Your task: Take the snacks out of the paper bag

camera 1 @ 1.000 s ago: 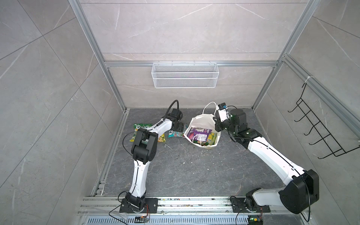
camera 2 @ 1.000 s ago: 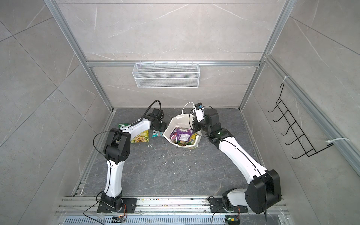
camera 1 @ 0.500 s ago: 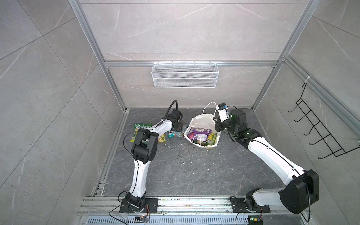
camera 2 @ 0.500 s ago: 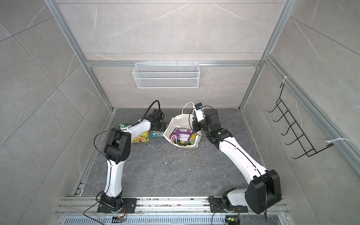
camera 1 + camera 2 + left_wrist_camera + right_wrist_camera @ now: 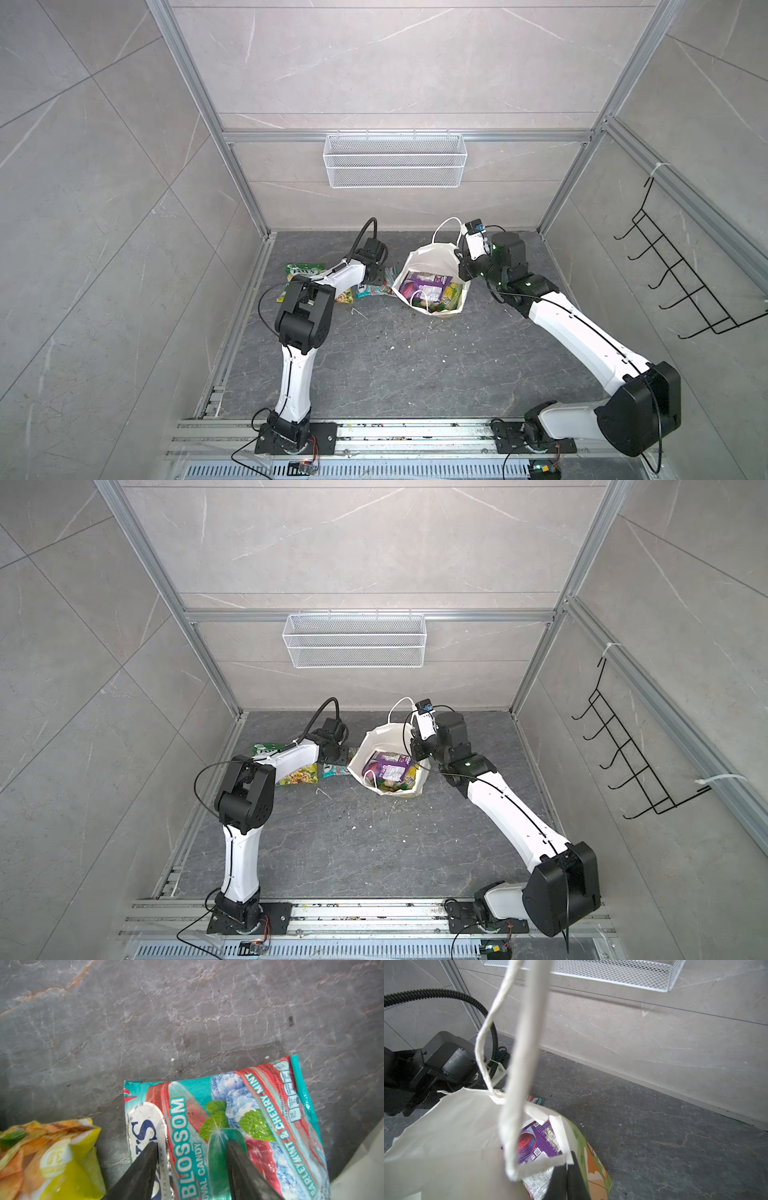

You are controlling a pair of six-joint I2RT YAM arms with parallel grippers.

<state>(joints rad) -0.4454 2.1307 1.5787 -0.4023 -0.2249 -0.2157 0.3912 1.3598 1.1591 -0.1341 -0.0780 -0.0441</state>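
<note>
Right gripper (image 5: pixel 568 1169) clenched on white paper bag (image 5: pixel 428 257) rim, top-view centre; left gripper (image 5: pixel 192 1142) closing, straddling flat teal glossy packet (image 5: pixel 259 1095).

Cord handle (image 5: pixel 523 1064) crosses paper bag (image 5: pixel 446 1136) mouth

Large pale grey marble-veined wall tiles (image 5: pixel 374 62) enclose the space on the left, far and right sides, framed by silver aluminium posts (image 5: pixel 208 124) in even, soft light. A white wire mesh basket (image 5: pixel 394 166) hangs from the far wall's rail, and a black wire hook rack (image 5: pixel 681 282) hangs on the right wall. The dark grey stone-patterned counter (image 5: pixel 395 365), flecked with pale crumbs, ends at a silver aluminium rail (image 5: pixel 415 432) along its near edge.
</note>
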